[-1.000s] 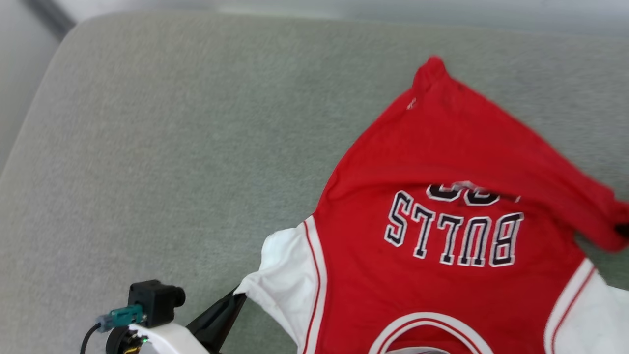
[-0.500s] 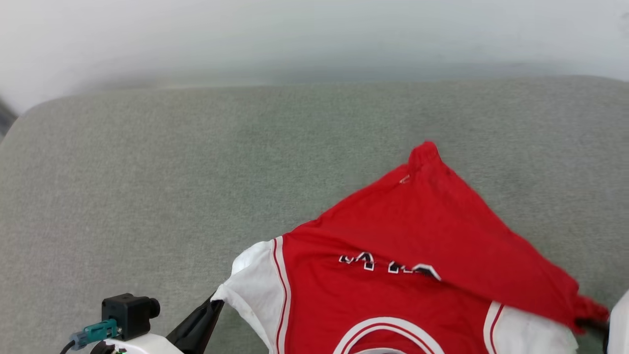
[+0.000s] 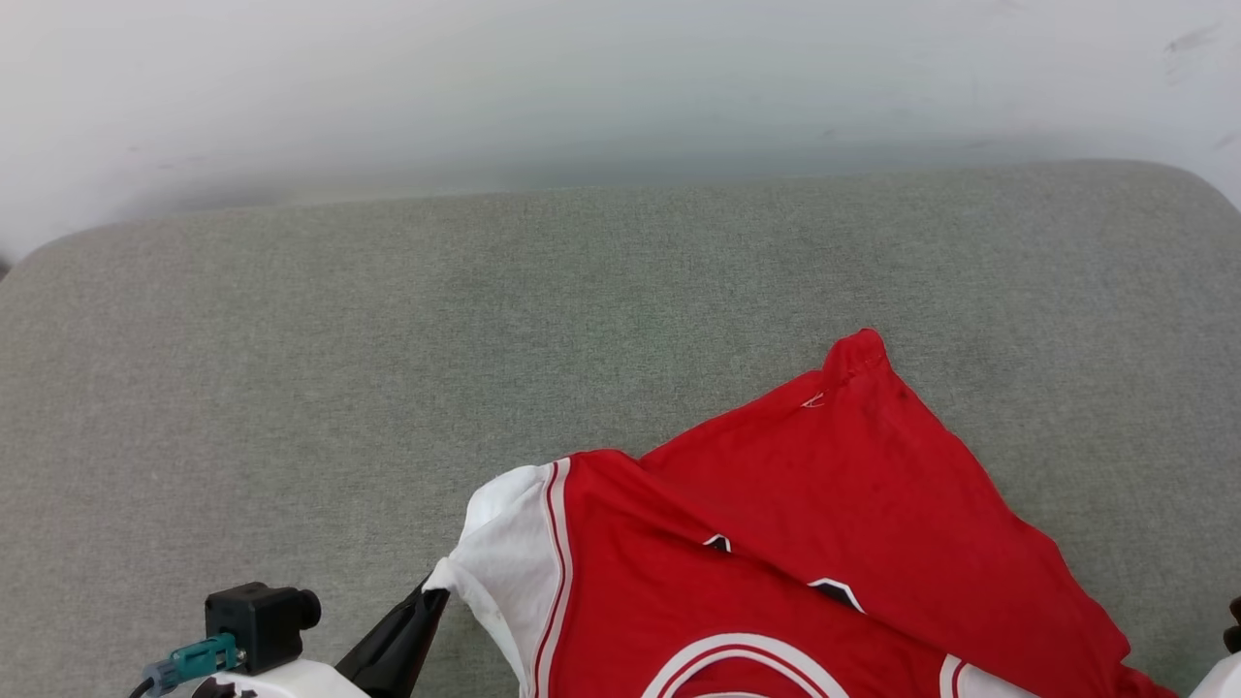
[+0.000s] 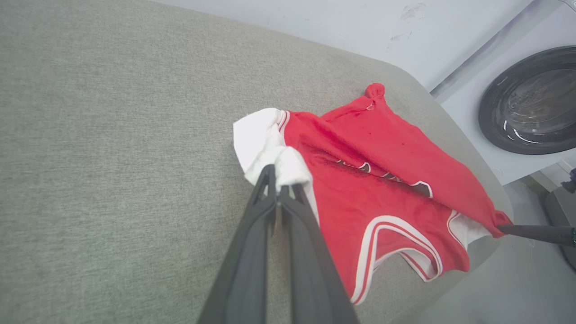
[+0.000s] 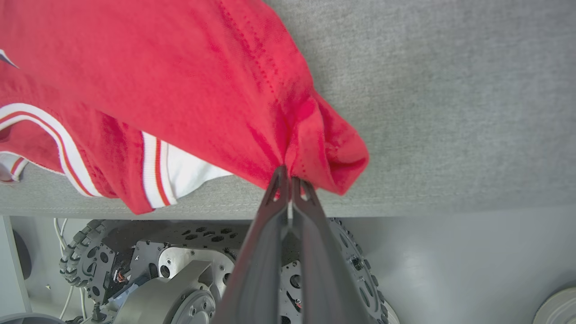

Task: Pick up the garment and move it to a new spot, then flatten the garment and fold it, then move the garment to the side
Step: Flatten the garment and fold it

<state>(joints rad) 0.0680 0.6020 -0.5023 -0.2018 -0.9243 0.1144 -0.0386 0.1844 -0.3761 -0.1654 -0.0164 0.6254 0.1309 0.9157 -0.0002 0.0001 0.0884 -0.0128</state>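
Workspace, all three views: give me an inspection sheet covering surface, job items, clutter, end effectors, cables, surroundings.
Surface: grey fabric pad with rounded corners.
Job's things: red shirt lies on the pad's near right part, its lower half folded back over the lettering and its collar side at the near edge.
Clutter: nothing seen.
End effectors: left end effector shut on the shirt's white sleeve; right end effector shut on a bunched red hem corner.
Cables: teal plug on the left wrist; white wires below the pad.
Surroundings: white wall; round dark washer door; wheeled base below the pad edge.
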